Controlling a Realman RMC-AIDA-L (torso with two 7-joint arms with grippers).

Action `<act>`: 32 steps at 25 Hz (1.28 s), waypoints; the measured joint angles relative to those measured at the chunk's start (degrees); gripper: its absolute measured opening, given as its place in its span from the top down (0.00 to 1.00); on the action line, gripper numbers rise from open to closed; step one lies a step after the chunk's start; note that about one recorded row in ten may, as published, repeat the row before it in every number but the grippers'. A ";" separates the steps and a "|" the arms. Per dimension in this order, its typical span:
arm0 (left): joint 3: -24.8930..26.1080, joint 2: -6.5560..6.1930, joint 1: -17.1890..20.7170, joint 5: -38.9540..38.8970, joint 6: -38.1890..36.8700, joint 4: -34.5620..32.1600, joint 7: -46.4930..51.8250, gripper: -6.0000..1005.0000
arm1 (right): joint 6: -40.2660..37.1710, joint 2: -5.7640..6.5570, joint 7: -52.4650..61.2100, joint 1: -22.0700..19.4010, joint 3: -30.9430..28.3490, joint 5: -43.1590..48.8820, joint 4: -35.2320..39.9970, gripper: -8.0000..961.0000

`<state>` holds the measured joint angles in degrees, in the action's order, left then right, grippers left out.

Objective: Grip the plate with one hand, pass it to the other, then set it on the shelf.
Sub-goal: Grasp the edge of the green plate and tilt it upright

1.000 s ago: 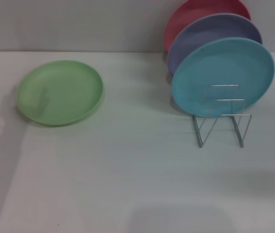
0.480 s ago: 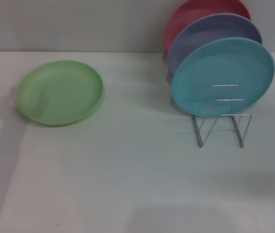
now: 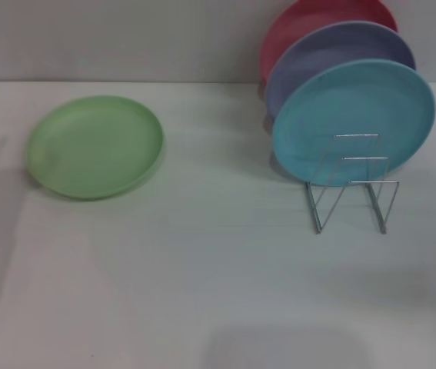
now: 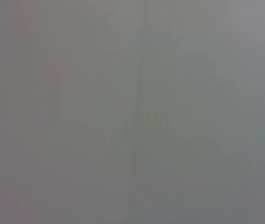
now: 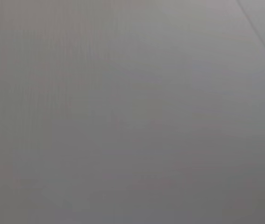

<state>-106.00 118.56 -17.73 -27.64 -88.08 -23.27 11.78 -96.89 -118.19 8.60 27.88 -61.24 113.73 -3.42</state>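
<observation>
The light green plate (image 3: pixel 95 146) lay flat on the white counter (image 3: pixel 202 269), far to the left and untouched. Well apart from it, over on the right, stood the silver wire shelf (image 3: pixel 354 184), its looped dividers upright. Three plates leaned on edge in it, one behind the other: a turquoise-blue plate (image 3: pixel 354 119) nearest, a lavender plate (image 3: pixel 341 58) behind that, and a red plate (image 3: pixel 317 23) farthest back, close to the grey wall (image 3: pixel 125 38). The front loops of the shelf held nothing.

Neither hand was anywhere over the counter from where I stood. A faint shadow fell along the left edge of the counter beside the green plate, and another soft one lay on the near edge. The views from both wrists gave only a plain grey surface, with no fingers in them, so whether either hand was apart or together could not be told.
</observation>
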 joint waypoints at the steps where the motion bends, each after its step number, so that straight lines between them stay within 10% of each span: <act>1: 0.37 -0.01 0.00 0.01 0.08 0.43 0.04 0.14 | 0.33 -0.28 -0.03 0.03 0.05 0.00 -0.01 0.36; 20: 6.51 -0.13 -1.96 0.39 2.91 5.09 -0.30 0.14 | 8.91 -0.82 -4.28 1.17 1.96 0.87 -4.38 0.37; 32: 7.31 -0.27 -5.23 3.40 21.22 -0.55 -1.27 0.14 | 9.01 -0.60 -4.31 2.39 2.51 0.88 -3.92 0.37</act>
<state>-98.69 118.28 -22.97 -24.24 -66.86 -23.83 10.51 -87.88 -118.78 4.28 30.26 -58.73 114.62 -7.35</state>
